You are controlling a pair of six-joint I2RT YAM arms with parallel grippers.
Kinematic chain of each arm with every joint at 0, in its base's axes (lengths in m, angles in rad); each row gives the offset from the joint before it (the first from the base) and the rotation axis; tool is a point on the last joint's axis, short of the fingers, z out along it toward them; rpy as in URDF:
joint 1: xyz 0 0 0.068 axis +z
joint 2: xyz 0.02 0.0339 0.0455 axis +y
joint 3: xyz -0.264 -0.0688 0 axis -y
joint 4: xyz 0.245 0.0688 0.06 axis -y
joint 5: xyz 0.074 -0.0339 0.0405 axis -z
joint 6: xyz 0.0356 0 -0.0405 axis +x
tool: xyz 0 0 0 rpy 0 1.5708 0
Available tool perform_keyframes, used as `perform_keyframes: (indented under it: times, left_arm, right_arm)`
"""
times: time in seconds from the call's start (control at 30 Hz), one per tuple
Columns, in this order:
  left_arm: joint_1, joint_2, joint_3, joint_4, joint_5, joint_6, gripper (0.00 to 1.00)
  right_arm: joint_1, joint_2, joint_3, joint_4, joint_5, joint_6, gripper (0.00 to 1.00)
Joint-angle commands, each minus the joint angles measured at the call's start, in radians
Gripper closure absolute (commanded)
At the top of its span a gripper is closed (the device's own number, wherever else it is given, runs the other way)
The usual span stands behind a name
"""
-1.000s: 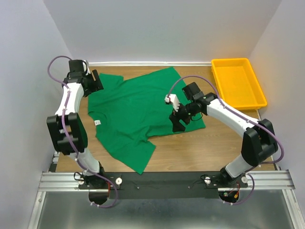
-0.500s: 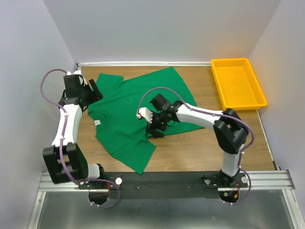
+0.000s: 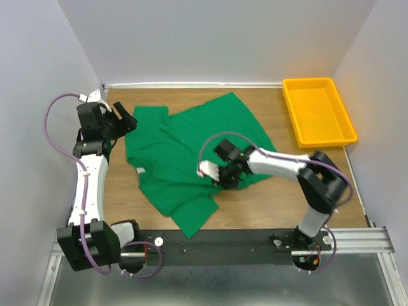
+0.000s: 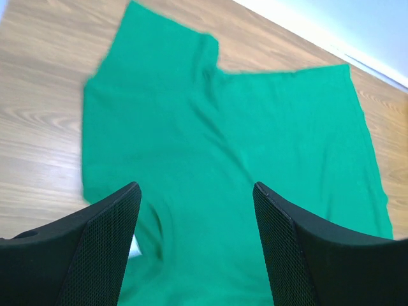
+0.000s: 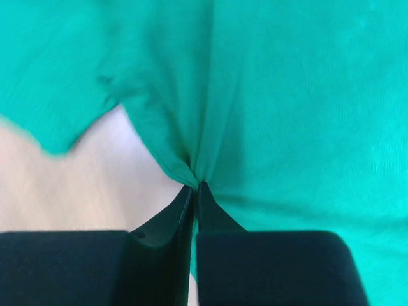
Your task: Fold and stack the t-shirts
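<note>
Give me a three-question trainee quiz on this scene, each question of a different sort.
1. True or false: the right pincer is shut on a pinched fold of the green t-shirt.
2. Where does the yellow tray sit? A) at the far right, B) at the near left, C) on top of the shirt.
3. Fill in: the left pincer is ___, with nothing held in it.
Key: 1 true; 2 A; 3 open.
</note>
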Motion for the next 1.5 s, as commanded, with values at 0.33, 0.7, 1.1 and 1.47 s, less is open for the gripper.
perform_keyframes:
  times: [0.33, 0.7, 1.1, 1.47]
  left_arm:
    - [-0.121, 0.43, 0.057, 0.177, 0.081, -0.052, 0.21]
    - [-0.237, 0.801, 0.343, -0.022, -0.211, 0.092, 0.32]
    - [-0.238, 0.977, 0.443, -0.125, -0.233, 0.17, 0.53]
    - [-0.238, 1.051, 0.472, -0.163, -0.137, 0.236, 0.77]
  right_arm:
    - [-0.095, -0.351, -0.03, -0.283, -0.126, -0.03, 0.0]
    - [-0.513, 0.086, 0.389, -0.217, -0.376, 0.275, 0.03]
    - [-0.562, 0.12, 0.4, -0.178, -0.393, 0.343, 0.04]
    - [-0.62, 0.196, 0.541, -0.178, -0.29, 0.409, 0.04]
